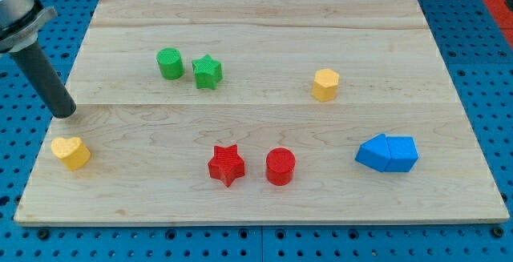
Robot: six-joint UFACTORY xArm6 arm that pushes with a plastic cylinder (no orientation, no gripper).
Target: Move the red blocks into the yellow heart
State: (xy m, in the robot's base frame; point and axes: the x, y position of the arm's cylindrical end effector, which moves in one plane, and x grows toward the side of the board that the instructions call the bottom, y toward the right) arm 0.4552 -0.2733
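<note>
The yellow heart lies near the board's left edge, toward the view's bottom. The red star and the red cylinder sit side by side at the lower middle, well to the right of the heart. My tip stands at the board's left edge, a little above the yellow heart and apart from it, far left of both red blocks.
A green cylinder and a green star sit together at the upper left. A yellow hexagon is at the upper right of centre. Two blue blocks touch each other at the lower right. The wooden board rests on blue pegboard.
</note>
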